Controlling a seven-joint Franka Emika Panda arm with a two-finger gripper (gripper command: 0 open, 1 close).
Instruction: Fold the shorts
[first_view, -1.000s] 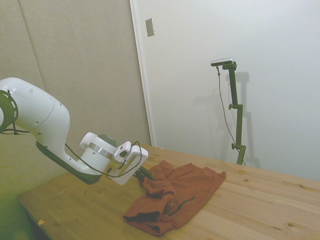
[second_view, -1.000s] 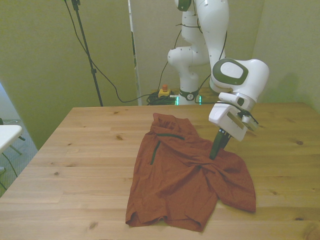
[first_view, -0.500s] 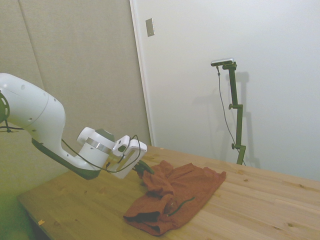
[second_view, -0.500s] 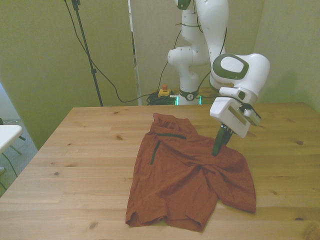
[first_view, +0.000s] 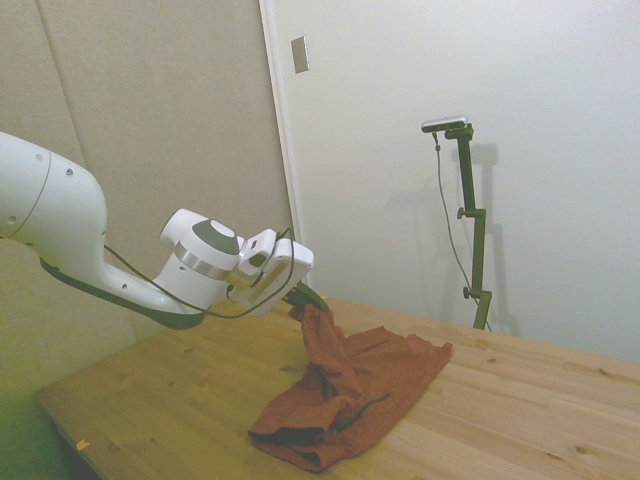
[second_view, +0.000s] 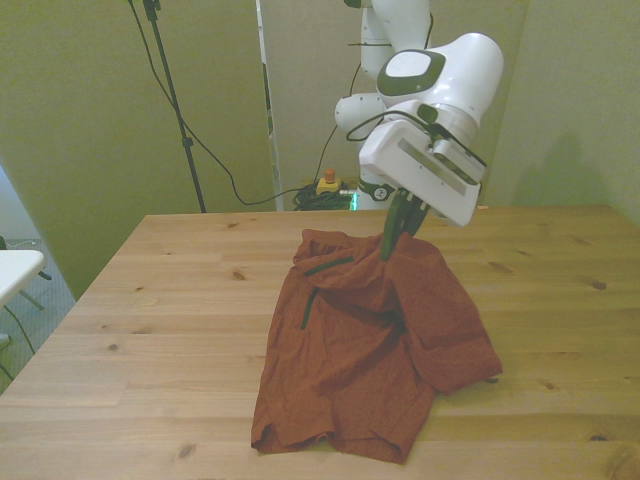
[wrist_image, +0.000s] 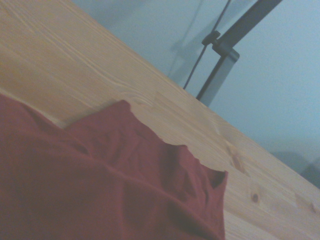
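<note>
While my gripper (second_view: 392, 243) is pinching one edge of the shorts (second_view: 375, 345) and lifting it off the wooden table (second_view: 180, 300) — the rest is lying flat — I am worrying the soft cloth is slipping free and bunching up.

Soft, even indoor light with a yellow-green cast fills the side and front views, both slightly grainy. The wrist view is bluish and blurred, perhaps out of focus, softening the shorts (wrist_image: 100, 185) and table (wrist_image: 75, 65).
</note>
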